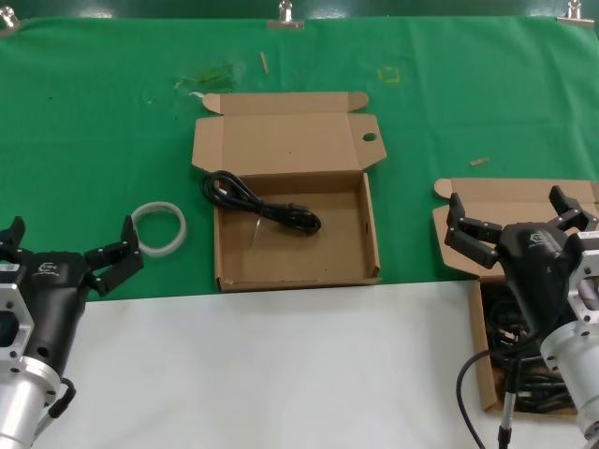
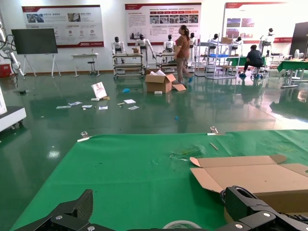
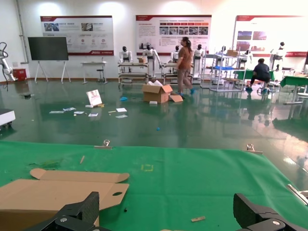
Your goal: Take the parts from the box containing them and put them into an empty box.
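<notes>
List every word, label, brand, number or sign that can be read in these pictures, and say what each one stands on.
No text reads clearly enough to quote.
Wall posters: headings and captions too small to read.
Small white logo on the left end effector's black housing: too small to read.
Small white logo on the right end effector's black housing: too small to read.
Brown cardboard box with the round-holed lid tab: no print visible.
Green table cloth: no print visible.

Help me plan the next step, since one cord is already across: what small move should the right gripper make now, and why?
Probably lower the right gripper, which is open and holds nothing, into the box on the right to grasp another of the black cords there. One cord already lies in the box with the round-holed tab, and the left gripper waits open beside the whitish ring.
</notes>
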`<state>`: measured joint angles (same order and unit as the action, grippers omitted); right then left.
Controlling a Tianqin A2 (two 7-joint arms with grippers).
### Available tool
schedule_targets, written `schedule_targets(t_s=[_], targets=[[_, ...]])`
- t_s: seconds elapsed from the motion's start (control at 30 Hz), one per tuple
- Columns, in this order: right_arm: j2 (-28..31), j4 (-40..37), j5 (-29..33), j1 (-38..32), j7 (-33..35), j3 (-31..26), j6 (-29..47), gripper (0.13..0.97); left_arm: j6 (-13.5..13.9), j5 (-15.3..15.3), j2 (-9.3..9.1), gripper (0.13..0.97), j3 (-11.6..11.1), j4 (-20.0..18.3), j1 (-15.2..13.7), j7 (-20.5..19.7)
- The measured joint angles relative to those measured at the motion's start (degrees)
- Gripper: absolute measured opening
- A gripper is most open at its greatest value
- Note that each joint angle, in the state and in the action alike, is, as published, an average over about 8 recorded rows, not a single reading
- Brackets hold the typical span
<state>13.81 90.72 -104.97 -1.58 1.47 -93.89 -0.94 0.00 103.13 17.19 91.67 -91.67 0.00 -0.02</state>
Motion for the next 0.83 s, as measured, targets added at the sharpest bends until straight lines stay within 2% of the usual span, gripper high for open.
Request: schedule_targets(t_s=[0.83], targets=[[0.0, 0.0, 0.0, 0.0, 0.0, 0.0, 0.0, 0.966, 0.0, 0.0, 0.00, 0.966, 0.0, 0.0, 0.0, 0.0]])
